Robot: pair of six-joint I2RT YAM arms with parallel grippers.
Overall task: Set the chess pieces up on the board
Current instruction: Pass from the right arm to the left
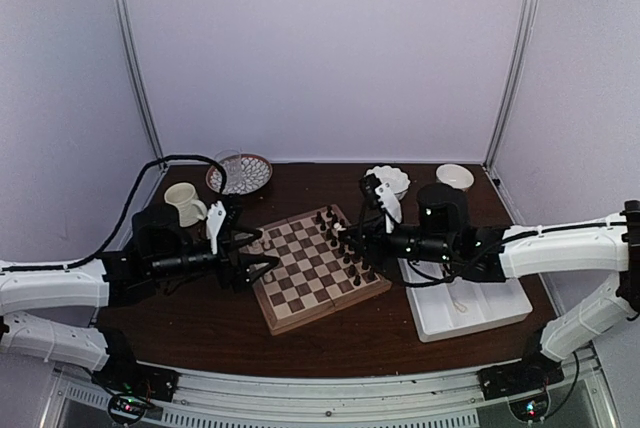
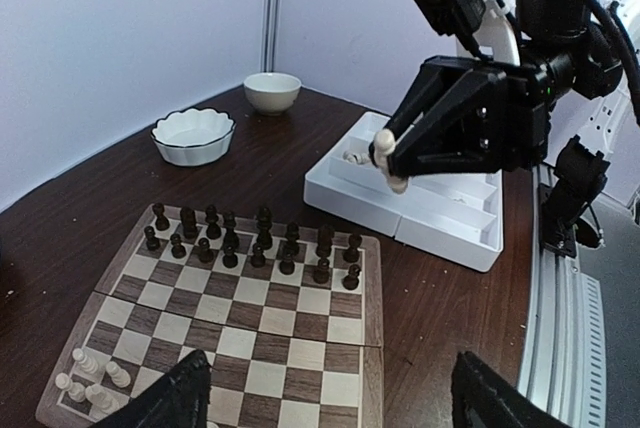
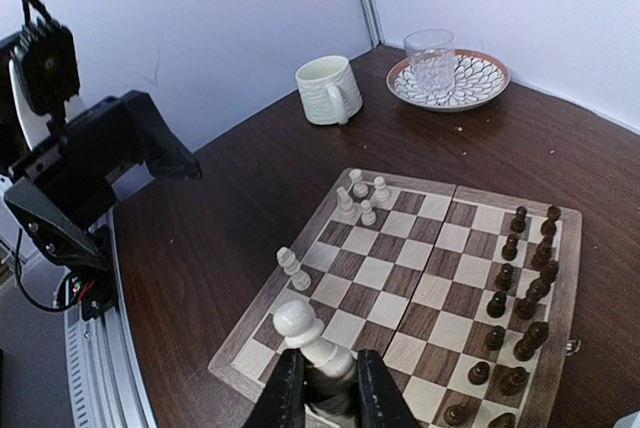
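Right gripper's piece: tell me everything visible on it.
The cream-white piece looks like a pawn: round head, collar, flared body, smooth and matte, wood or plastic. Its lower part is clamped in the jaws of the right gripper, and its head tilts out past them. It is held in the air above the board, touching nothing else.

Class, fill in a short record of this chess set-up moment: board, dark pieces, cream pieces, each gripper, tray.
board: on the table, angled between the arms
dark pieces: two rows along one edge
cream pieces: a few on the board, near the opposite edge
right gripper: shut on a cream piece, lifted clear
left gripper: open, holding nothing
tray: white, on the right arm's side
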